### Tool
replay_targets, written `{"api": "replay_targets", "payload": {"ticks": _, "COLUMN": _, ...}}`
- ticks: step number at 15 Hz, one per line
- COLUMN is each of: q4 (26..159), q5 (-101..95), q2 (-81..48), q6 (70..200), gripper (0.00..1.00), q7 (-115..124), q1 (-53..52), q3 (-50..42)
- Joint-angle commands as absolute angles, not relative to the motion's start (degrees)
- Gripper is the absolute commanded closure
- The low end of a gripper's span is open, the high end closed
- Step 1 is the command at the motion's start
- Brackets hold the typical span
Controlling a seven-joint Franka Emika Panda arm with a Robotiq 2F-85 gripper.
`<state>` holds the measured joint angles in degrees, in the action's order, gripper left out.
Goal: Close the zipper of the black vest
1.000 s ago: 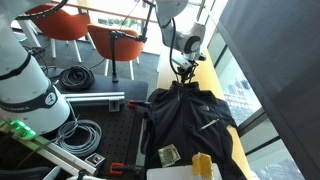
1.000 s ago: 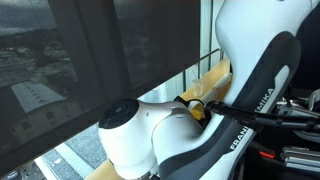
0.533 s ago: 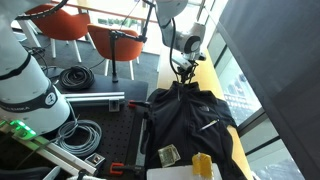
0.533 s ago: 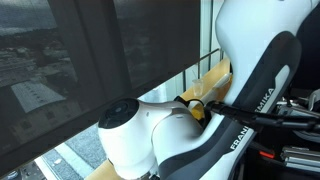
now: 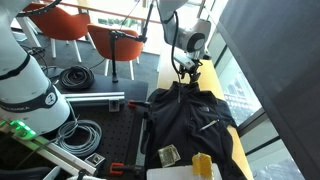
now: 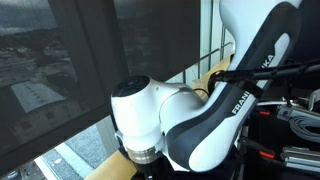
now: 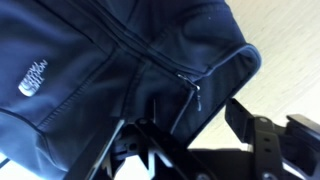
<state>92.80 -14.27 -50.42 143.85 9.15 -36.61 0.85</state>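
The black vest point(image 5: 190, 120) lies flat on the wooden table point(image 5: 212, 78), collar end toward the far side. In the wrist view the zipper line point(image 7: 150, 58) runs closed up to the collar, and the small metal pull point(image 7: 196, 97) hangs loose at the collar's edge. My gripper point(image 5: 184, 68) hovers just above the collar. In the wrist view my gripper point(image 7: 180, 135) stands open, one dark finger point(image 7: 241, 116) over the bare wood and the other over the fabric. Nothing sits between them. The arm's body fills the exterior view point(image 6: 190, 110) that stands close to it and hides the vest.
A yellow block point(image 5: 202, 165) and a small clear item point(image 5: 169, 154) lie near the vest's hem. Windows run along one side of the table. Orange chairs point(image 5: 70, 25), a cable coil point(image 5: 75, 76) and a metal rail point(image 5: 95, 100) stand on the floor side.
The jaws have gone from shut to open and let the zipper pull go. The arm has lifted slightly and its wrist has swung in the close exterior view.
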Motion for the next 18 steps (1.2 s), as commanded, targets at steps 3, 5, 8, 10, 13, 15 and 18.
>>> {"api": "replay_targets", "payload": {"ticks": 3, "q4": 112.55, "q5": -14.66, "q2": -36.44, "q6": 150.53, "gripper": 0.0, "q7": 11.43, "q1": -29.92, "q3": 0.75}}
{"api": "replay_targets", "payload": {"ticks": 5, "q4": 118.77, "q5": -14.16, "q2": -31.97, "q6": 153.34, "gripper": 0.0, "q7": 12.06, "q1": -26.74, "q3": 0.88}}
{"api": "replay_targets", "payload": {"ticks": 8, "q4": 127.95, "q5": -11.02, "q2": -24.52, "q6": 156.23, "gripper": 0.0, "q7": 10.78, "q1": -20.48, "q3": 2.32}}
{"api": "replay_targets", "payload": {"ticks": 10, "q4": 132.95, "q5": -7.27, "q2": -19.88, "q6": 157.04, "gripper": 0.0, "q7": 7.54, "q1": -15.0, "q3": 4.01}}
{"api": "replay_targets", "payload": {"ticks": 13, "q4": 137.87, "q5": 1.61, "q2": -12.83, "q6": 154.71, "gripper": 0.0, "q7": -0.94, "q1": -6.11, "q3": 7.18}}
{"api": "replay_targets", "payload": {"ticks": 15, "q4": 139.09, "q5": 8.0, "q2": -9.38, "q6": 152.36, "gripper": 0.0, "q7": -7.39, "q1": -1.63, "q3": 8.51}}
{"api": "replay_targets", "payload": {"ticks": 18, "q4": 138.96, "q5": 15.18, "q2": -4.78, "q6": 145.89, "gripper": 0.0, "q7": -15.16, "q1": 1.39, "q3": 7.96}}
